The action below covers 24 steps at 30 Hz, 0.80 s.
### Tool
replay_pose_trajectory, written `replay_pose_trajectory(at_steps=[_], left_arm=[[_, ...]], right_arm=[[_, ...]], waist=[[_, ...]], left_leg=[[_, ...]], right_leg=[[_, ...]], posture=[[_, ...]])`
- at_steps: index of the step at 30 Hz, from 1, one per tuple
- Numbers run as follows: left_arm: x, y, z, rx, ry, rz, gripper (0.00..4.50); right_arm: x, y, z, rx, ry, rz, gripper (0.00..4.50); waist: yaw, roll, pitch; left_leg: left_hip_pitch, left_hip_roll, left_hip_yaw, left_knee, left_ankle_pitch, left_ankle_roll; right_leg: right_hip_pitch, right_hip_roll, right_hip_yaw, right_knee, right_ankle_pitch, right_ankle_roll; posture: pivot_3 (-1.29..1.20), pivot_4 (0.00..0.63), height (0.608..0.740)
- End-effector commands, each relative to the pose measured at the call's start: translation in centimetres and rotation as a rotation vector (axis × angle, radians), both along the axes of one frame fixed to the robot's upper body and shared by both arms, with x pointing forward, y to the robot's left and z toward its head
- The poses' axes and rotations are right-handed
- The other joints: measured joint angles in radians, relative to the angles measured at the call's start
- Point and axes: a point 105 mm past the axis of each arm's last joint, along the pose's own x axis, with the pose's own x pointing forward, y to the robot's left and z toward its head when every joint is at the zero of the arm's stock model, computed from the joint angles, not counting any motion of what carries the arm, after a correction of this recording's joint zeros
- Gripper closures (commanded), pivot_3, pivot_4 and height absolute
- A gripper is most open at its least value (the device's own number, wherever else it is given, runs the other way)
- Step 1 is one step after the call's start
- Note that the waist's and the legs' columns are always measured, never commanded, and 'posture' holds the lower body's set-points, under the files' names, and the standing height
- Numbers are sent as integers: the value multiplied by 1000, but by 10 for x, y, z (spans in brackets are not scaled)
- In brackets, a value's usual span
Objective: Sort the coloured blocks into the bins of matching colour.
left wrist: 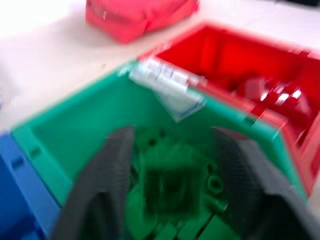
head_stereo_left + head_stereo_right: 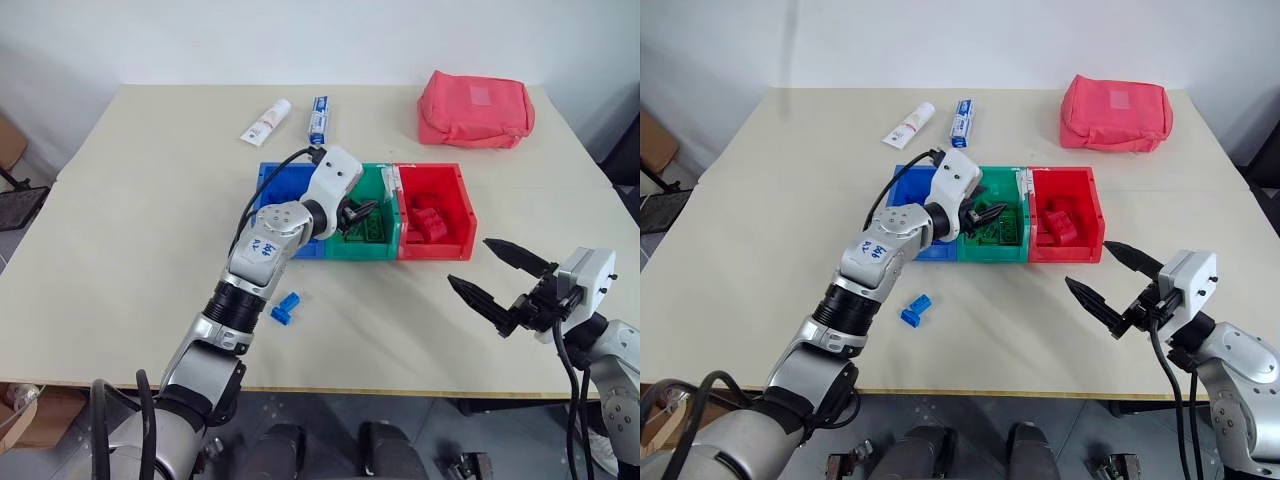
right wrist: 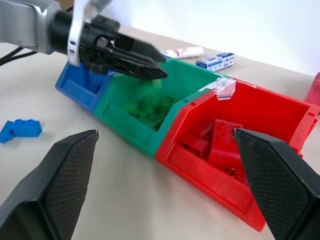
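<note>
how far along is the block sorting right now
Mostly done: green studded plastic bricks lie in the green plastic bin and red bricks in the red bin. In hand: nothing visibly; the left pincer hangs over the green bin, the right pincer is open and empty. Left: two blue bricks on the table.

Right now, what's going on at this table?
The robot is sorting toy blocks into colour bins. Its left gripper hangs over the green bin, fingers apart, just letting go of a green block; green blocks lie inside. The right gripper waits open beside the red bin. Two blue blocks sit on the table.
</note>
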Motion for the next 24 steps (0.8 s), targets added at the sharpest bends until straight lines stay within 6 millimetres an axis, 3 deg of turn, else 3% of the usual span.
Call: replay_pose_trajectory(at_steps=[1,3,6,10,13,15,20,24], left_arm=[[-19,-1,27,-76,-142,-124,445],[-30,6,30,-78,-212,-171,17],[-48,27,24,-49,-256,-250,17],[-75,65,-1,25,-171,-320,17],[-111,112,4,-113,-154,-394,17],[-117,149,-10,-78,-69,-309,17],[-124,219,-43,24,60,-84,17],[-132,238,-57,120,50,-30,17]], right_arm=[[-2,5,9,-5,-46,21,0],[0,8,8,-15,-48,45,0],[4,13,6,-32,-51,89,0],[9,16,2,-94,-53,150,0],[7,28,-4,-134,-13,287,0],[4,38,-10,-175,2,378,0],[12,51,-11,-234,-23,464,0],[13,58,-12,-253,-31,512,0]], waist=[[-2,0,0],[-7,0,0],[-18,1,0],[-28,2,-1],[-31,2,-1],[-34,2,-1],[-28,2,-1],[-18,2,-1]], left_leg=[[0,0,0,0,0,0],[0,0,0,0,0,0],[1,1,0,0,0,0],[2,2,0,-1,0,-1],[2,2,-1,-1,-1,-1],[2,2,-2,-1,-1,-1],[3,1,-3,-1,-1,-1],[2,1,-5,-1,-2,1]], right_leg=[[0,0,0,0,0,0],[0,0,0,0,0,0],[0,0,0,0,0,0],[0,1,1,1,0,0],[0,-3,2,0,0,-1],[0,-4,2,0,-1,-1],[3,-6,2,-1,-1,-2],[3,-7,2,-2,-1,-2]], posture=[[0,150,740],[0,150,740],[0,150,740],[0,150,740],[0,150,740],[0,150,740],[0,150,740],[0,150,740]])
